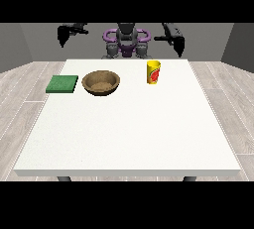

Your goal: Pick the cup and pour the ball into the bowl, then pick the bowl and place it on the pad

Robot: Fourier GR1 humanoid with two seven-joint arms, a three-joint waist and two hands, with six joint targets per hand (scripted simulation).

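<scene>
Hand at the view's right: I see this hand (179, 44) raised above and behind the table's far edge, near its far right corner, hanging from a forearm that reaches in from the robot's shoulder; it touches nothing. I cannot tell how its fingers lie.
Hand at the view's left: this hand (63, 36) is also raised, out past the table's far left corner, fingers pointing downward, holding nothing; whether they are spread or curled I cannot tell.
Robot: its torso (126, 42) sits centred behind the far edge, both arms lifted out to the sides.
Cup: the yellow cup (153, 71) with a red mark stands upright near the far edge, right of the middle, below and in front of the hand at the view's right. I cannot see a ball inside it.
Bowl: the brown bowl (101, 82) rests left of the middle, well apart from the cup.
Pad: the green pad (62, 84) lies flat at the table's left edge, just beside the bowl.
Table: the white table (129, 134) carries all three in its far half.
</scene>
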